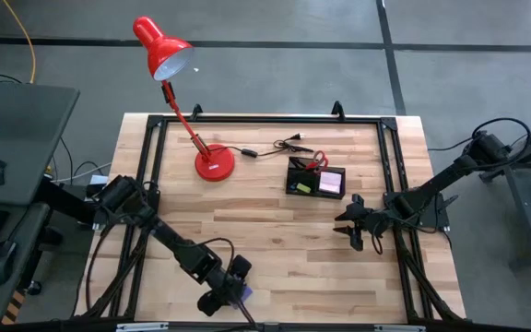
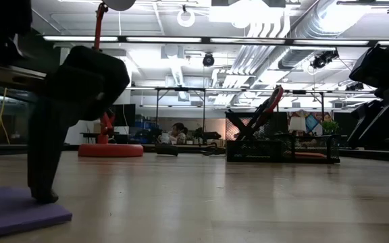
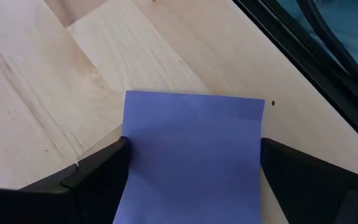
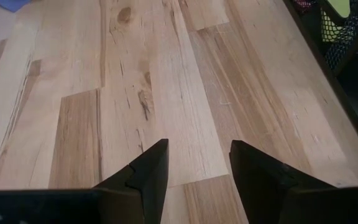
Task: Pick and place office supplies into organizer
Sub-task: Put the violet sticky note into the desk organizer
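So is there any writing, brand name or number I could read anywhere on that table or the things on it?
None can be read.
Purple pad: blank face, no print.
Organizer: too small to show any label.
Lamp: no visible marking.
Screens in the room beyond the table, low view: too blurred to read.

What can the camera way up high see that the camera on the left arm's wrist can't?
Only the high view shows the red desk lamp, the black organizer, the cable and the right gripper hanging empty near the organizer. Only the left wrist view shows the left gripper's open fingers on either side of the pad. Both show the blue-purple note pad and the wooden table.
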Controlling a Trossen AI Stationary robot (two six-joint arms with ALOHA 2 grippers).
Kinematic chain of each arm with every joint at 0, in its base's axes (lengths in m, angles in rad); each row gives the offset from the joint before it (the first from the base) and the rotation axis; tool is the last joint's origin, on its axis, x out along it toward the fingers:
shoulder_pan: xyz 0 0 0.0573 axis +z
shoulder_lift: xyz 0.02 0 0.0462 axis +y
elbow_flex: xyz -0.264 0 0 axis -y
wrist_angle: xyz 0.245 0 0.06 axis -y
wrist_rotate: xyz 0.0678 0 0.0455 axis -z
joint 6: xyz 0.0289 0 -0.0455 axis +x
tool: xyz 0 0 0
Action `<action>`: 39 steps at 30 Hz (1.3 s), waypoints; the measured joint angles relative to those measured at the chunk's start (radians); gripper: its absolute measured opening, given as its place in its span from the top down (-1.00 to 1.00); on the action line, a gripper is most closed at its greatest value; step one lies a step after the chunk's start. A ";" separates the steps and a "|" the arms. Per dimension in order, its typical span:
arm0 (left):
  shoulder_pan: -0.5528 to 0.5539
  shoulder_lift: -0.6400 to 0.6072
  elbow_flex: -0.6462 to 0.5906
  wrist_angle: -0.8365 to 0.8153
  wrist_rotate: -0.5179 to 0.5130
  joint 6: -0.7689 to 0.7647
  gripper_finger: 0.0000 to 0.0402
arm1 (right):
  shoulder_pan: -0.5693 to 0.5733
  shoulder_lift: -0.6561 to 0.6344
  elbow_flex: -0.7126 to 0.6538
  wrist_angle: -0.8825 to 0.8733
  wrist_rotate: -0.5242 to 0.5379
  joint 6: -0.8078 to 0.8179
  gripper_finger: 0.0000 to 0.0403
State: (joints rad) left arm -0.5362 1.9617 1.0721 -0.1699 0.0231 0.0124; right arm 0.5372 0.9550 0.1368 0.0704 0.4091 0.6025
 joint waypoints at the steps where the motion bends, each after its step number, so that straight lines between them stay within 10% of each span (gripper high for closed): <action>1: 0.003 0.000 0.000 -0.001 0.009 -0.001 -0.67 | 0.000 0.000 0.000 0.000 0.000 0.000 0.19; 39: 0.039 0.007 -0.003 0.086 -0.148 0.032 0.39 | 0.000 0.000 0.000 0.000 0.000 0.000 0.19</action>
State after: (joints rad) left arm -0.4968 1.9690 1.0691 -0.0842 -0.1253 0.0449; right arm 0.5373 0.9554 0.1368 0.0702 0.4090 0.6025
